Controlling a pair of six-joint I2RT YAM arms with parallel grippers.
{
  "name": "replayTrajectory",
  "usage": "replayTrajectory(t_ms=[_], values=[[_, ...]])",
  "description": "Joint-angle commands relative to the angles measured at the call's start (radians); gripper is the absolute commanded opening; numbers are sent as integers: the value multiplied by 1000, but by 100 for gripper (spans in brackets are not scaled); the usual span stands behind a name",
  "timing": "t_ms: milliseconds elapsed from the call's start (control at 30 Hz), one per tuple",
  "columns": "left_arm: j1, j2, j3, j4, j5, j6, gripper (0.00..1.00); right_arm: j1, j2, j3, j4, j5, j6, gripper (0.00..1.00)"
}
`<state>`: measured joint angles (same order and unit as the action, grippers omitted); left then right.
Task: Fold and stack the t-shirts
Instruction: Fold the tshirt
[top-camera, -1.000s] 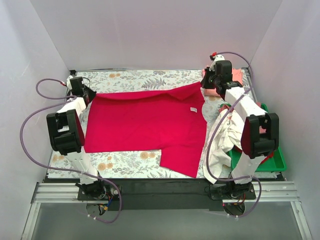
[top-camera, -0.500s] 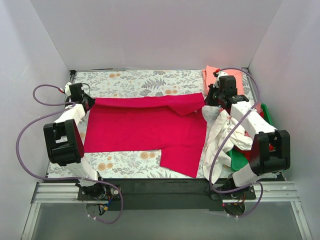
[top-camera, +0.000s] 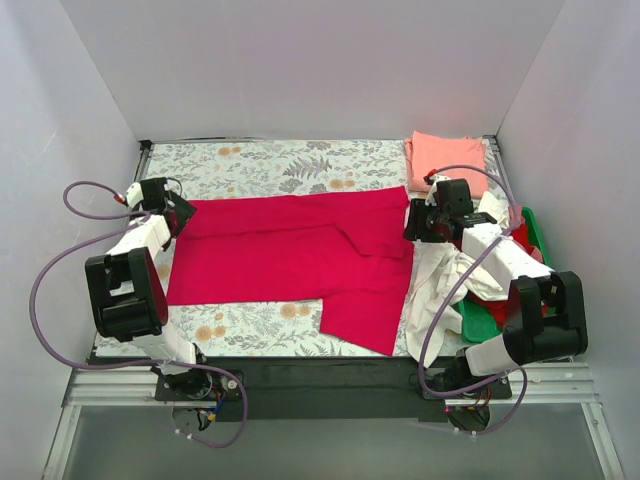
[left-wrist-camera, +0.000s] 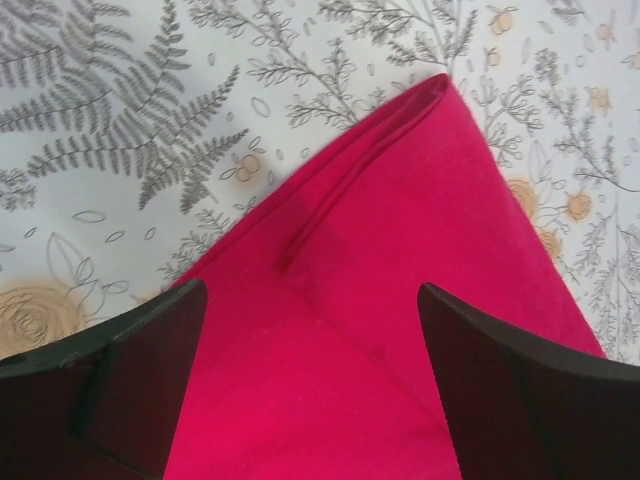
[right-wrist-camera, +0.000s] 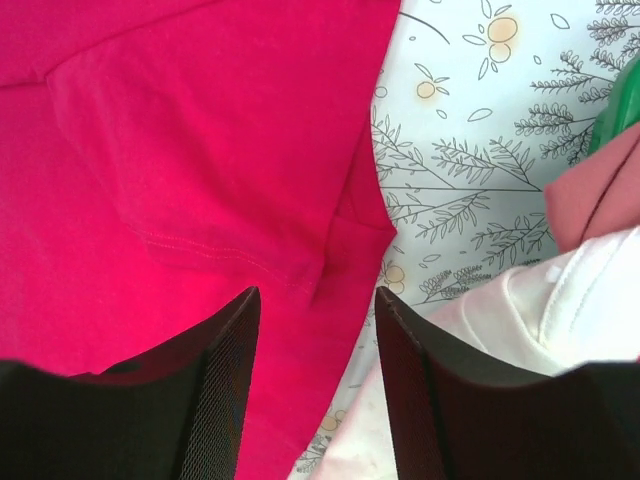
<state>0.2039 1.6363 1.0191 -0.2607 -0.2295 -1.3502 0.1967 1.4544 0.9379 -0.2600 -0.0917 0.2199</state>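
A large crimson-red t-shirt (top-camera: 290, 255) lies flat across the table, its far edge folded over toward me. My left gripper (top-camera: 172, 210) hovers open over the shirt's folded left corner (left-wrist-camera: 400, 200), with nothing between its fingers. My right gripper (top-camera: 412, 222) is open above the shirt's right edge (right-wrist-camera: 300, 230), also empty. A salmon-pink folded t-shirt (top-camera: 448, 155) rests at the far right. A white t-shirt (top-camera: 440, 285) is heaped at the right, seen as white cloth (right-wrist-camera: 560, 310) in the right wrist view.
A green plastic tray (top-camera: 545, 325) at the right edge holds more red and pink cloth (right-wrist-camera: 600, 190) under my right arm. The floral tablecloth (top-camera: 260, 160) shows beyond the red shirt and along the front (top-camera: 250, 320). White walls close in on three sides.
Both grippers carried the red shirt's far edge toward me, laid it over the shirt, then opened and let go. The right arm drew back from the salmon shirt.
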Motion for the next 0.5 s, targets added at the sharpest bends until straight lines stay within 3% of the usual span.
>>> replayTrajectory(t_ms=[0, 200, 467], values=[[3, -78, 49, -94, -64, -33, 87, -3, -68, 6, 10, 14, -28, 58], [3, -124, 45, -65, 88, -46, 90, 49, -46, 50, 50, -115, -106, 69], [-3, -17, 53, -5, 271, -32, 93, 269, 144, 200, 56, -77, -206, 72]])
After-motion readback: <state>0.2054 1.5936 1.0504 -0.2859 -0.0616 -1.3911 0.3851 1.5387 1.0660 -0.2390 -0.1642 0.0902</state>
